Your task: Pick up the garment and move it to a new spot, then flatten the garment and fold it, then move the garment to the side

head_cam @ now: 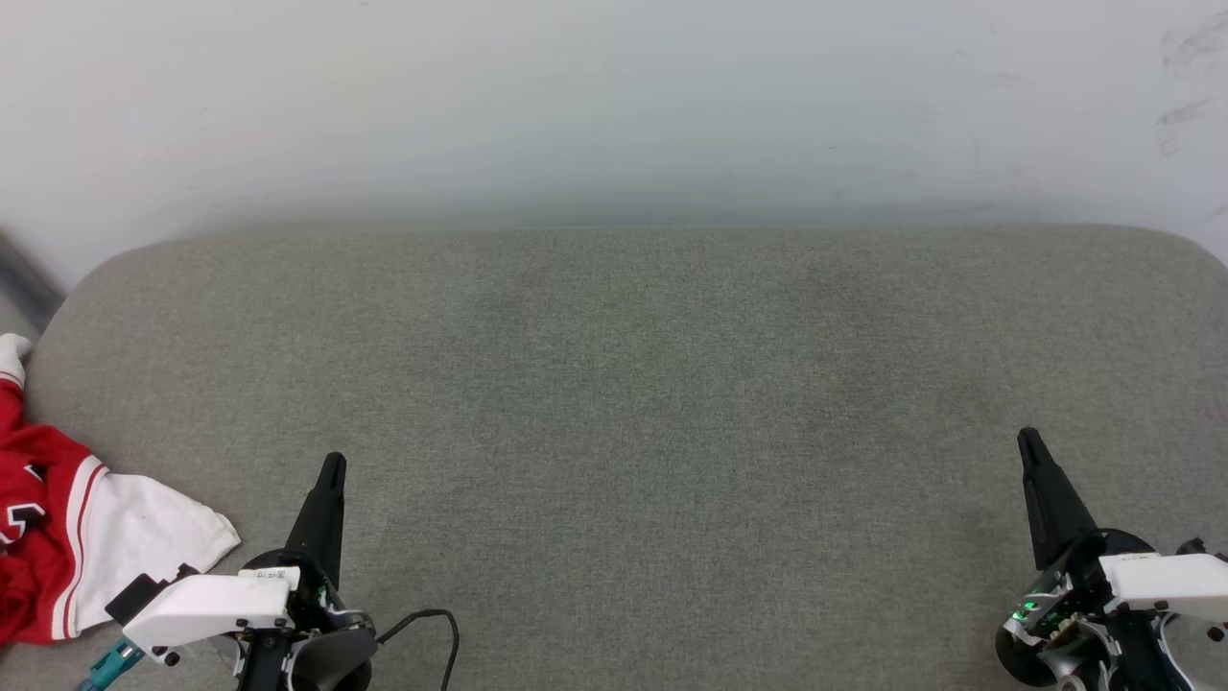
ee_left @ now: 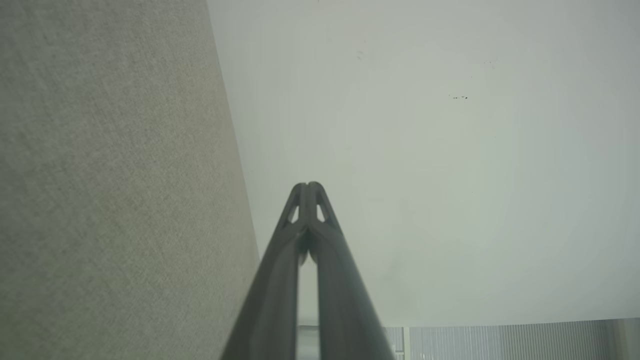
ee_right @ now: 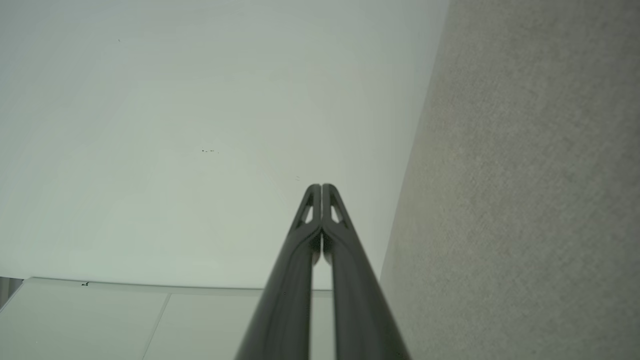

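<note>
The garment (head_cam: 67, 547), a red jersey with a white sleeve and red-and-white trim, lies crumpled at the head view's lower left, partly cut off by the frame edge, on the grey fabric surface (head_cam: 633, 403). My left gripper (head_cam: 332, 464) is shut and empty, pointing up the view just right of the white sleeve, apart from it. My right gripper (head_cam: 1028, 440) is shut and empty at the lower right, far from the garment. In the left wrist view my left gripper (ee_left: 308, 185) has its tips pressed together; in the right wrist view my right gripper (ee_right: 321, 186) does too.
A pale wall (head_cam: 614, 106) rises behind the grey surface's rounded far edge. A black cable (head_cam: 432, 624) loops beside the left wrist. The wrist views look along the grey surface (ee_left: 110, 180) toward the wall (ee_right: 200, 125).
</note>
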Available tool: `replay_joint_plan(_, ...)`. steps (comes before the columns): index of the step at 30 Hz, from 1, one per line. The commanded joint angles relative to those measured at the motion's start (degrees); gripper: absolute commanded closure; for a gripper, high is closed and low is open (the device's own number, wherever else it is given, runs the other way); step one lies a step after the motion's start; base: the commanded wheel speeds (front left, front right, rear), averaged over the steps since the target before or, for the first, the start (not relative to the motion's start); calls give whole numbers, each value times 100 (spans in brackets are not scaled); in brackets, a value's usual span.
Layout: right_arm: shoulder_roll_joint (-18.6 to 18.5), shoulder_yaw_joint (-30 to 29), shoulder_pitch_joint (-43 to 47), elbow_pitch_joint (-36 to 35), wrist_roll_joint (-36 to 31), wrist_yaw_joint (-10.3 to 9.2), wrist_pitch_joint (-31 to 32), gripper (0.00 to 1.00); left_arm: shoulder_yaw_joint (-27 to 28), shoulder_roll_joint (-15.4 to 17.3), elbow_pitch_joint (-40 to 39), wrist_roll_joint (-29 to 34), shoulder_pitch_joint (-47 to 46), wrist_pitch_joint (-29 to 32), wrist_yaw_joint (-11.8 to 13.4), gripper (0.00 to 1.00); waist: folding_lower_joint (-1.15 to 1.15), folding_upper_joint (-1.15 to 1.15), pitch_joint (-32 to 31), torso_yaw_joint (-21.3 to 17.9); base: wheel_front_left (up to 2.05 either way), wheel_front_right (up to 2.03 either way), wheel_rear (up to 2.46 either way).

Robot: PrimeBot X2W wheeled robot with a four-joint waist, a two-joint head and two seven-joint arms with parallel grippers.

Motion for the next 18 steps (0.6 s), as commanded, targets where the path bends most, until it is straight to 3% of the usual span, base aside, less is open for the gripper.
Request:
replay_joint_plan(1,18,-1,-60,6,23,-2,1,100,10,1,-3,0,-32,-1,-15,100,0,0,0,0,0,0,0)
replay_joint_plan(8,18,-1,-60,6,23,-2,1,100,10,1,-3,0,-32,-1,-15,100,0,0,0,0,0,0,0)
replay_joint_plan(9,0,0,0,0,0,0,0,0,0,0,0,0,0,-1,0,0,0,0,0,0,0,0,0)
replay_joint_plan(18,1,102,108,-134,-42,0,-173,0,-284,-3,-42,46,19,-224,2,0,0,0,-1,0,0,0,0)
